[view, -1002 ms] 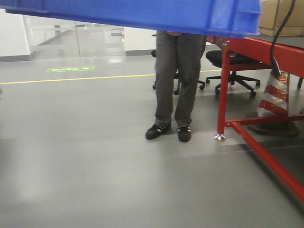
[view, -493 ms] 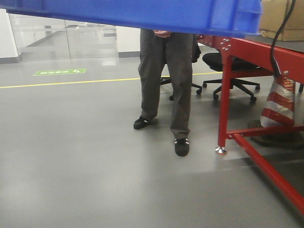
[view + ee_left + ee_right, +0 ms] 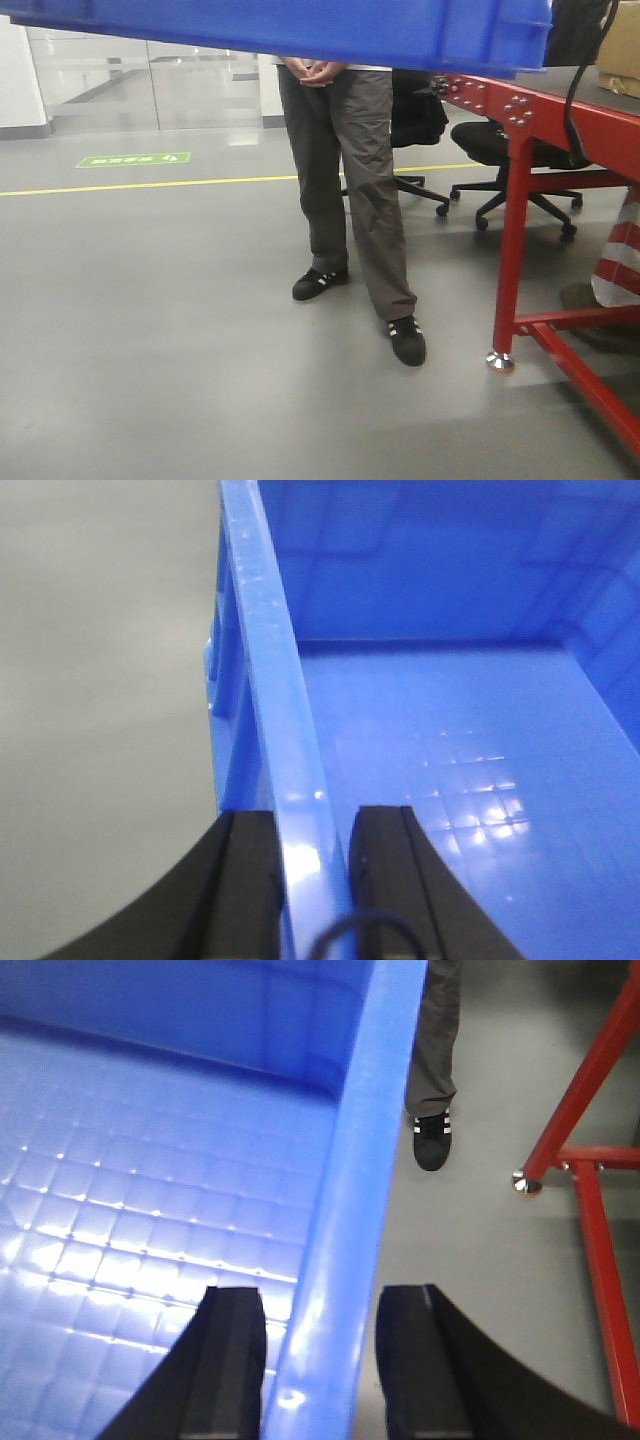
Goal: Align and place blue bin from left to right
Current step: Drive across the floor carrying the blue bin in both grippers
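Observation:
The blue bin (image 3: pixel 300 25) fills the top edge of the front view, held above the grey floor. In the left wrist view my left gripper (image 3: pixel 312 825) is shut on the bin's left rim (image 3: pixel 265 650), one black finger outside the wall and one inside over the gridded bottom. In the right wrist view my right gripper (image 3: pixel 322 1305) straddles the bin's right rim (image 3: pixel 370 1110); it is shut on that wall, with floor showing beyond the outer finger.
A person in grey trousers (image 3: pixel 350 170) and black shoes stands just ahead under the bin. A red table frame (image 3: pixel 515 200) with a metal foot (image 3: pixel 522 1182) is at the right. A black office chair (image 3: pixel 520 160) and a striped cone (image 3: pixel 620 255) sit beyond it.
The front view has moved forward: the red frame now sits further right, and it and the person are closer. The person has shifted their feet. Both grippers keep hold of the bin.

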{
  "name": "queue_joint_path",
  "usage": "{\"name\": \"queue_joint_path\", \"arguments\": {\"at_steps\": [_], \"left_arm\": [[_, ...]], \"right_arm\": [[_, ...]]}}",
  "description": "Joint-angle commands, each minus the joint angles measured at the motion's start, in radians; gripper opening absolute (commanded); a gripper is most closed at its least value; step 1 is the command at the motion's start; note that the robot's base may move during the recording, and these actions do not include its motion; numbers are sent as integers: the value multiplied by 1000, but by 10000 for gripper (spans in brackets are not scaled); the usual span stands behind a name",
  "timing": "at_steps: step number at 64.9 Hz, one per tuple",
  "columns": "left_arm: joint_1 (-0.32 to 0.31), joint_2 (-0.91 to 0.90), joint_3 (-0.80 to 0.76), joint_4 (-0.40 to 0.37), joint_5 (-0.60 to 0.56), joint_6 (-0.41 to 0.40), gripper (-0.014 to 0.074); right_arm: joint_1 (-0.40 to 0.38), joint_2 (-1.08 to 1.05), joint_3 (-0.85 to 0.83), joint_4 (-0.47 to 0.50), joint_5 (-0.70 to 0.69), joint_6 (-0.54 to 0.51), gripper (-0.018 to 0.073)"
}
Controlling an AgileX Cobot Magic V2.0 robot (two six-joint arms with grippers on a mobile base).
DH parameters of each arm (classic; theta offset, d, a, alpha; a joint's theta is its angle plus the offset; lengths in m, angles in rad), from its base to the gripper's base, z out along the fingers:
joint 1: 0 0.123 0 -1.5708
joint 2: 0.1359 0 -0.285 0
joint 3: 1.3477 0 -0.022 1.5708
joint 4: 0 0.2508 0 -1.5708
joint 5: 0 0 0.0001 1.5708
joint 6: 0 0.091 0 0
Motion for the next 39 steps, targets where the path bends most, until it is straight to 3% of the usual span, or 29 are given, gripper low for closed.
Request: {"name": "queue_joint_path", "arguments": {"at_steps": [1,39], "left_arm": [[-21,-37,-20,-75,-73,16,-111],[-21,-37,-20,-71,-73,16,-111]], "right_arm": [[7,-10,-14,27,-112,28,-68],[7,-10,-14,28,-112,28,-68]]}}
